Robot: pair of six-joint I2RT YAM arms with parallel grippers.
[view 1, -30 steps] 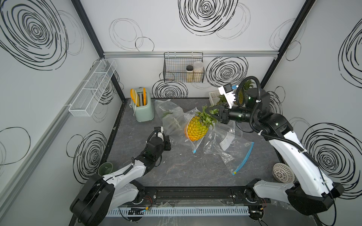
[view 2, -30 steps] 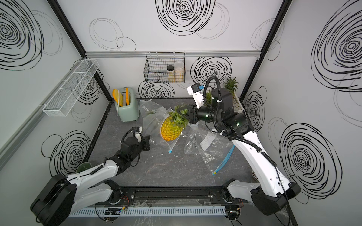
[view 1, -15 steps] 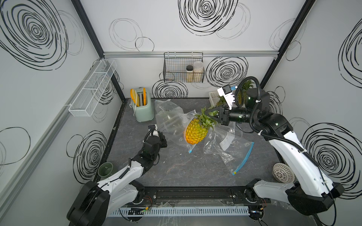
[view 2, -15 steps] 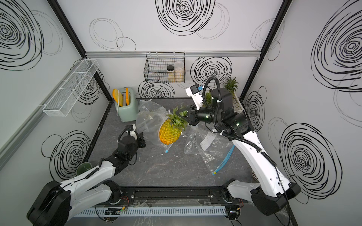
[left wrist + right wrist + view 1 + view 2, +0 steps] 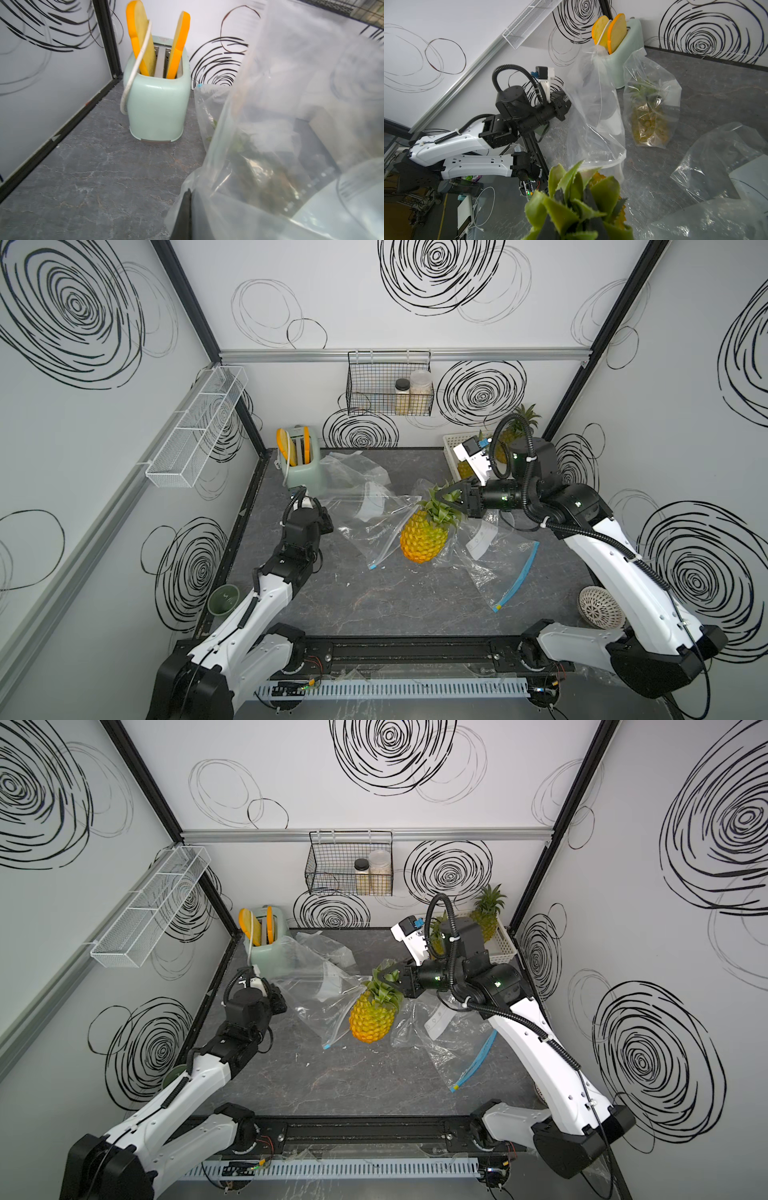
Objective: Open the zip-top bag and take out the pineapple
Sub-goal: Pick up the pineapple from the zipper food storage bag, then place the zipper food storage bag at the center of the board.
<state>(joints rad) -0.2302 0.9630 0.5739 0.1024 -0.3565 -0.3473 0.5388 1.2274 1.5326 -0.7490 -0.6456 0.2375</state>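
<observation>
The yellow pineapple hangs above the table's middle by its green crown. My right gripper is shut on that crown. The clear zip-top bag is stretched out to the pineapple's left, its blue-tipped mouth beside the fruit, which is outside it. At the bag's far end my left gripper is shut on the plastic, holding it off the table.
A mint toaster stands at the back left. Beside it lies another bag with a pineapple inside. An empty bag lies right of centre. A white basket of pineapples sits back right, a green cup off the left edge.
My left gripper has pulled the bag leftward and toward the back, and the bag has slid off the pineapple. The right gripper and fruit have barely shifted.
</observation>
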